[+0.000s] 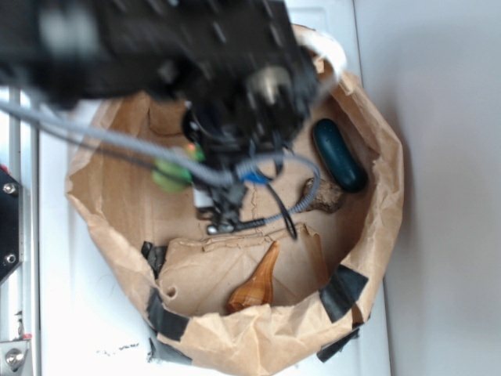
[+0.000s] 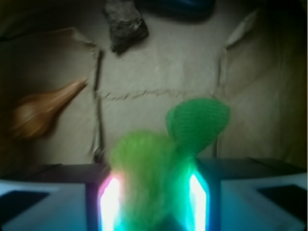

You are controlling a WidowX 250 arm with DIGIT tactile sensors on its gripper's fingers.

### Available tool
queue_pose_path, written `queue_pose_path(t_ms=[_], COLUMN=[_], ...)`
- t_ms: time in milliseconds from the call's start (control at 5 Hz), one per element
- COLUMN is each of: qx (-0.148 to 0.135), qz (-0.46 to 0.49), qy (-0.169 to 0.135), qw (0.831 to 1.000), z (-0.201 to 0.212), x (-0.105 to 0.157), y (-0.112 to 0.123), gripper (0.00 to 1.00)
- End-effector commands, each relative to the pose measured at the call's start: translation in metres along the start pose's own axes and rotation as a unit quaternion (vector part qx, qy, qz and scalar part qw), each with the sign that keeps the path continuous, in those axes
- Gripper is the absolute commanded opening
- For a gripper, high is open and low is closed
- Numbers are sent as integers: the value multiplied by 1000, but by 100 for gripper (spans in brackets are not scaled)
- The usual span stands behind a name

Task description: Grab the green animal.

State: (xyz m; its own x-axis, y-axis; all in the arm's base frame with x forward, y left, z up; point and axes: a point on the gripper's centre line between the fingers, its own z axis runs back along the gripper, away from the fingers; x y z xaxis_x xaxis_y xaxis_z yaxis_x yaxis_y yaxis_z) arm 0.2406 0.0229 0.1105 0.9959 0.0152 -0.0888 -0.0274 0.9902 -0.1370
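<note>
The claw (image 2: 154, 202) has its 2 glowing pads (image 2: 109, 202) pressed on either side of the green animal (image 2: 159, 159), so it looks to be gripping the toy's body, with 1 rounded limb poking up past the pads. That hold suits a lift out of the paper bowl (image 1: 376, 227).

From outside, the blurred black arm (image 1: 196, 55) covers most of the toy; only a green sliver shows. Beyond lie the rock (image 2: 126, 25), the shell (image 2: 41, 110) and a dark oval (image 1: 338, 154), all well apart.

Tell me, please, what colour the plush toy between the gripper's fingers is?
Green plush toy: bright green, yellower on its fuzzy body; clearest in the wrist view.
</note>
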Motion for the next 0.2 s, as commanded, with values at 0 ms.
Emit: queue_pose_path(t_ms=[0], qx=[-5], qz=[-24], qy=[-44], qw=[999], z=[32], x=[-11], y=[17], gripper=[0])
